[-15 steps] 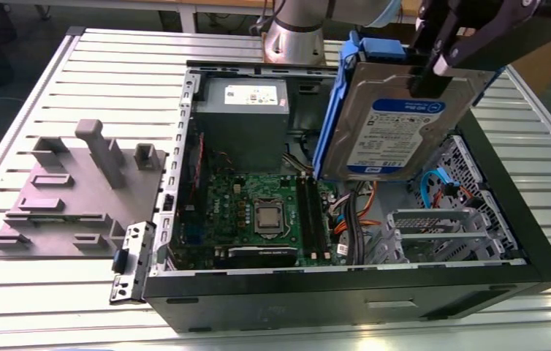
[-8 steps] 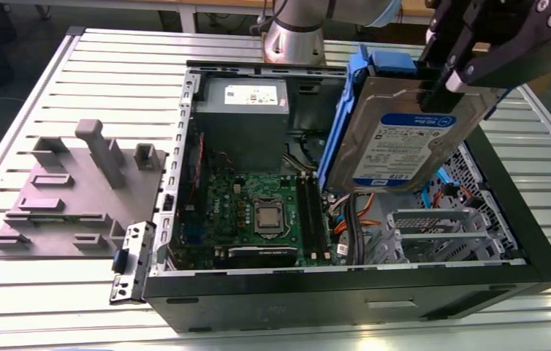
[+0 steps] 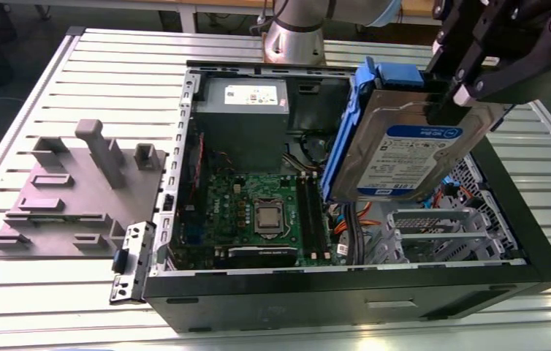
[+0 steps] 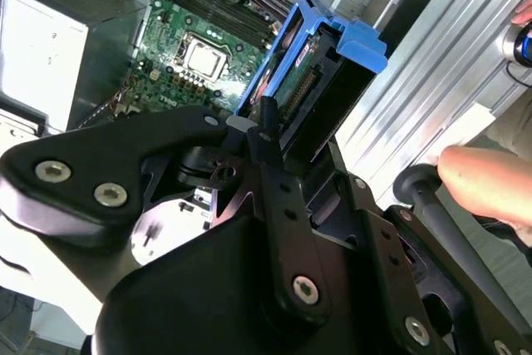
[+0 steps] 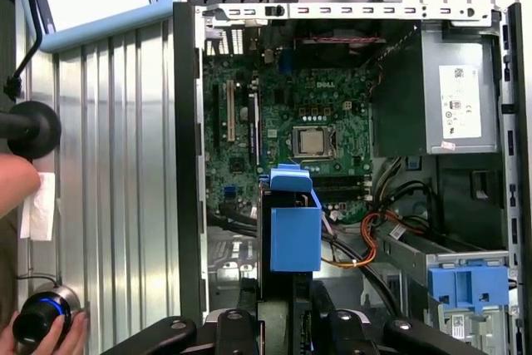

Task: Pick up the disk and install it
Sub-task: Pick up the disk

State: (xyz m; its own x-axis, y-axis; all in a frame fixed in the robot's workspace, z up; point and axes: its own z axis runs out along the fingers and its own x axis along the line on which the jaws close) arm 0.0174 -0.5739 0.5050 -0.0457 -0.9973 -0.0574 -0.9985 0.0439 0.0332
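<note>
Slatted table [image 3: 51,292] | open case [image 3: 354,292] | jaws hold disk [image 3: 403,157] near-upright above it

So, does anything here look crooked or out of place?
Only the flat silver hard drive in blue plastic rails: it hangs tilted in the air over the open black computer case, clamped by the black gripper, not seated inside it. Nothing looks spilled or broken.
</note>
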